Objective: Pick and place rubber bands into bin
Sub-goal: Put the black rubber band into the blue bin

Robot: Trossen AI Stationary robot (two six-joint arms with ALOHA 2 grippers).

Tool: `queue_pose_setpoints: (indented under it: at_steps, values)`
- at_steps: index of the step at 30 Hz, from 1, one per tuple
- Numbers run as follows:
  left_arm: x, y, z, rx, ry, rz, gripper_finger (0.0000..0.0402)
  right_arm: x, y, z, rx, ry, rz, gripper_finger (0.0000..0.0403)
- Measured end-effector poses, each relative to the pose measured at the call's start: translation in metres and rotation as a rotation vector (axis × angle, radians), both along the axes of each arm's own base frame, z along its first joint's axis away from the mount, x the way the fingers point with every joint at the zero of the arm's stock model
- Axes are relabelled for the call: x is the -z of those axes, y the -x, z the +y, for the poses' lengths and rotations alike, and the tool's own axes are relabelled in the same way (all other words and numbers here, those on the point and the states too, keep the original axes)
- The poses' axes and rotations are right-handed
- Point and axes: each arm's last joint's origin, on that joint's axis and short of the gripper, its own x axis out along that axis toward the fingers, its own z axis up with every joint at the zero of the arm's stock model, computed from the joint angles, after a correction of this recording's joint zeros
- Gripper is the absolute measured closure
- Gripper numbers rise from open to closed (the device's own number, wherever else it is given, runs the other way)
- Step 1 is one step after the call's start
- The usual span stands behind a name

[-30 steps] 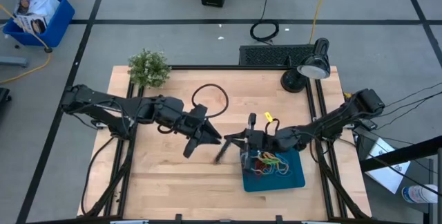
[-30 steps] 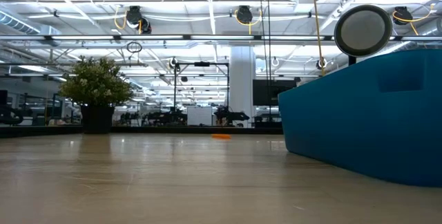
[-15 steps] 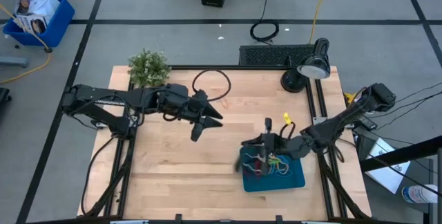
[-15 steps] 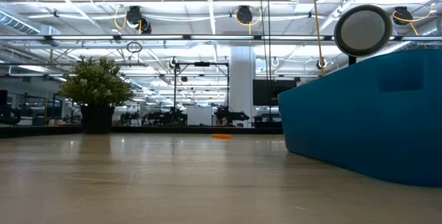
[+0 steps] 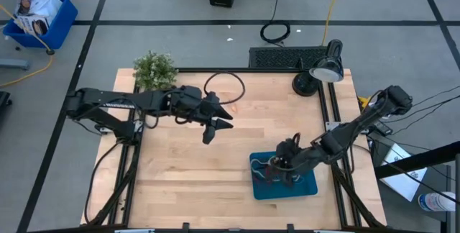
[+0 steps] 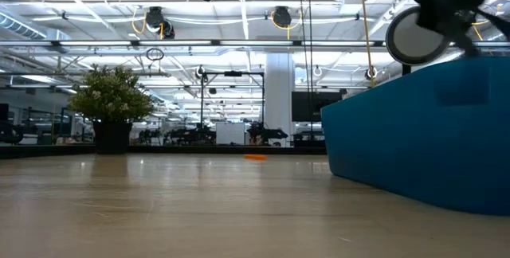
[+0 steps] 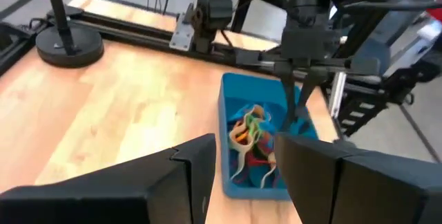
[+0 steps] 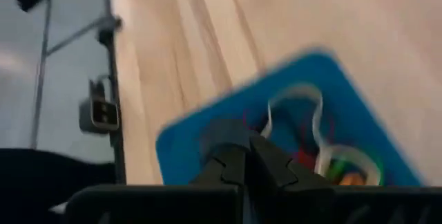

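Pale wooden boards form the table (image 5: 180,168), with a small potted plant (image 5: 154,71) at its far left corner and a black desk lamp (image 5: 320,75) at the far right. Toward the near right, the teal bin (image 5: 310,187) is seen holding a tangle of coloured rubber bands (image 7: 250,137). The right gripper (image 5: 276,168) is held over the bin, fingers pressed together on a dark rubber band. The left gripper (image 5: 215,121) is raised above mid-table, fingers parted and empty.
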Motion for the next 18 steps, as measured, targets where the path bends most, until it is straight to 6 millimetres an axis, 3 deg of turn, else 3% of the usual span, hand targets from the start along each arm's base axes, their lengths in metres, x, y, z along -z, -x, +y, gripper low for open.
queue_pose_setpoints:
  at_steps: [6,13,18]
  values:
    - [0.013,-0.012,0.007,-0.008,-0.025,0.031,0.0247,0.018,0.006,0.002,0.068,-0.137,0.247,0.0403]
    - [0.031,-0.028,0.018,-0.041,-0.024,0.07,0.0247,0.041,0.014,-0.001,0.162,-0.098,0.516,0.0403]
    - [0.045,-0.038,0.023,-0.056,-0.016,0.104,0.0247,0.051,0.012,0.001,0.177,-0.09,0.581,0.0399]
